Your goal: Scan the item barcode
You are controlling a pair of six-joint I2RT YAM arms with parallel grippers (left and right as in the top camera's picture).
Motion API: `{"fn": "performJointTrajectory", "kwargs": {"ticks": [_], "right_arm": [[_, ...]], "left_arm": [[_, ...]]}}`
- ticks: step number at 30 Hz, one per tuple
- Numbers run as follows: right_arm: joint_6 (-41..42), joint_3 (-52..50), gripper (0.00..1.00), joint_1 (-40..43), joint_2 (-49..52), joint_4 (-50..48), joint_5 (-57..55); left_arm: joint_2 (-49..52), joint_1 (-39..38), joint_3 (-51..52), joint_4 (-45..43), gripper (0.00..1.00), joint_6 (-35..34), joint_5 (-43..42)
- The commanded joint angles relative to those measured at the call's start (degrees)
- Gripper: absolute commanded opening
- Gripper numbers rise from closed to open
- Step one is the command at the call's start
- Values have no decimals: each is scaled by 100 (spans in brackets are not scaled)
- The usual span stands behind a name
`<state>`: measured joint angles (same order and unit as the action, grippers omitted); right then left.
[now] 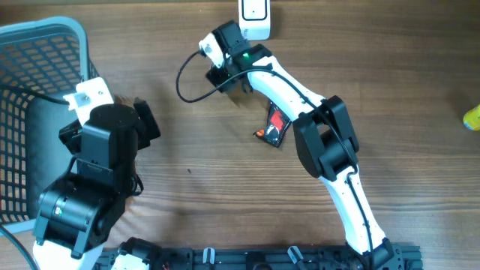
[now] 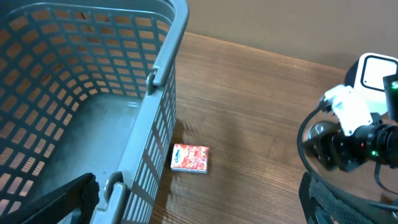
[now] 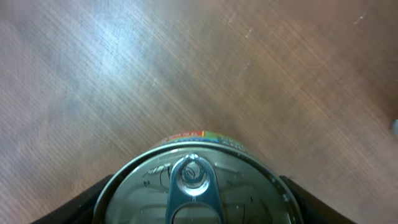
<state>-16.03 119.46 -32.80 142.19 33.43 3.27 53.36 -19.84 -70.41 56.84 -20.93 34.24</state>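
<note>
The pull-tab can (image 3: 196, 177) is clamped between the right gripper's (image 3: 196, 190) fingers over the wood table (image 1: 195, 172), near the white scanner (image 1: 255, 15). Its red-green label edge is unreadable. A red-black packet (image 1: 274, 126) lies under that arm. The left gripper (image 2: 199, 205) gapes empty beside the basket (image 2: 163, 74).

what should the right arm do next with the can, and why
Probably turn the can so its side label faces the white scanner. The right end effector grips it on both sides close beside the scanner, but the wrist view shows only the pull-tab lid and a strip of label, no barcode.
</note>
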Motion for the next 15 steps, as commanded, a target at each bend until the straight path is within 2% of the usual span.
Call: {"fn": "performJointTrajectory", "kwargs": {"ticks": [1,15], "right_arm": [[431,221,66,59,-46,-476,-138],[850,221,66,597,-44,-2055,-348]], "left_arm": [[-11,-31,-31,4,100,-57,79],[-11,-31,-31,4,100,-55,79]]}}
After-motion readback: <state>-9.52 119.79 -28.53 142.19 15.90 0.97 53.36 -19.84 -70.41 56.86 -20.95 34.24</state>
